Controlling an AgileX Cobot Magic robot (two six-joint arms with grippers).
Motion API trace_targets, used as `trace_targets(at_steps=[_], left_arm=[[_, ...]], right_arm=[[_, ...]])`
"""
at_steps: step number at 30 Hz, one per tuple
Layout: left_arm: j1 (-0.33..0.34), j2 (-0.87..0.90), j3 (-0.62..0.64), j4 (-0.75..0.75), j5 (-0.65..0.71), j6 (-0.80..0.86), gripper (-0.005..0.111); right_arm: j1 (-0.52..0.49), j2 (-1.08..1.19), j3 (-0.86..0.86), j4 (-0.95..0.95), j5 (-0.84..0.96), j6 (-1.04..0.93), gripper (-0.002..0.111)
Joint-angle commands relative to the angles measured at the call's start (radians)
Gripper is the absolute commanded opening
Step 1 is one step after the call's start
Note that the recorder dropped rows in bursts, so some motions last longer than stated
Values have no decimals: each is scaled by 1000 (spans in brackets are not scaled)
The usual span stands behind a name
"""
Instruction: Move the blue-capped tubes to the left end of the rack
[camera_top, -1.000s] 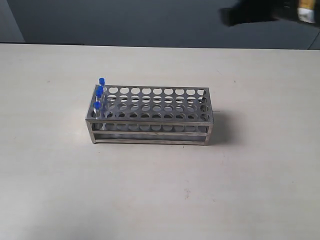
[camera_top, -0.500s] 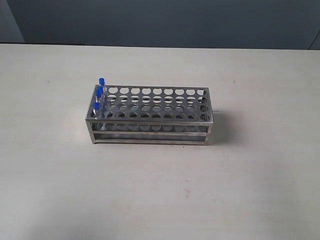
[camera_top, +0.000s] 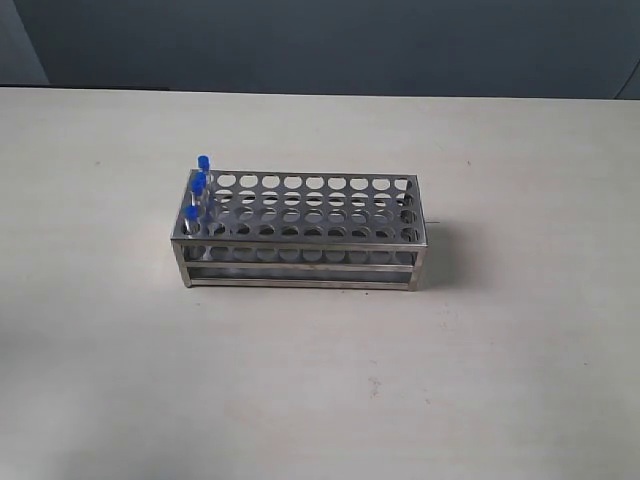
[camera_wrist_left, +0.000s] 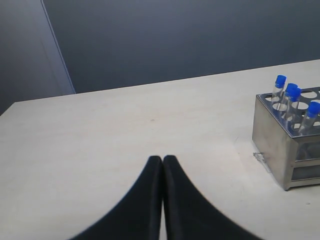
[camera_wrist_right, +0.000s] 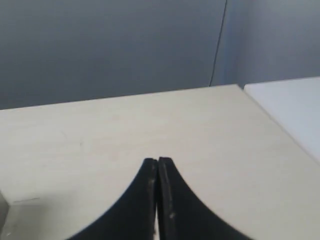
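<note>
The silvery rack (camera_top: 300, 235) stands mid-table in the exterior view. Several blue-capped tubes (camera_top: 197, 188) stand upright in the holes at its left end. In the left wrist view the same rack end (camera_wrist_left: 280, 145) shows with the blue-capped tubes (camera_wrist_left: 292, 95) in it. My left gripper (camera_wrist_left: 162, 159) is shut and holds nothing, well away from the rack. My right gripper (camera_wrist_right: 157, 161) is shut and holds nothing above bare table; only a sliver of the rack (camera_wrist_right: 2, 210) shows at the edge of the right wrist view. Neither arm shows in the exterior view.
The pale table (camera_top: 500, 380) extends on all sides of the rack. A dark wall (camera_top: 320, 40) runs behind the table's far edge. A white surface (camera_wrist_right: 295, 105) lies beyond the table edge in the right wrist view.
A dark arm that showed at the upper right of the exterior view one second ago has left the picture. The rack and tubes have not moved.
</note>
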Motion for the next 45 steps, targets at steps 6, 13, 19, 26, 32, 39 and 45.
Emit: trace_targets(at_steps=[6, 13, 19, 26, 32, 39, 45], left_arm=[[-3, -5, -3, 2, -1, 0, 1], [-3, -5, -3, 2, -1, 0, 1], [-3, -5, -3, 2, -1, 0, 1], [-3, -5, -3, 2, -1, 0, 1], [-3, -5, -3, 2, -1, 0, 1], [-3, -5, -3, 2, -1, 0, 1], [-3, -5, -3, 2, -1, 0, 1]], right_arm=[[4, -196, 283, 306, -37, -1, 0], [4, -289, 348, 542, -81, -1, 0], [4, -289, 348, 542, -97, -1, 0], [4, -289, 348, 542, -97, -1, 0], [4, -289, 348, 542, -94, -1, 0], [4, -289, 348, 542, -94, -1, 0], [4, -289, 348, 542, -94, -1, 0]])
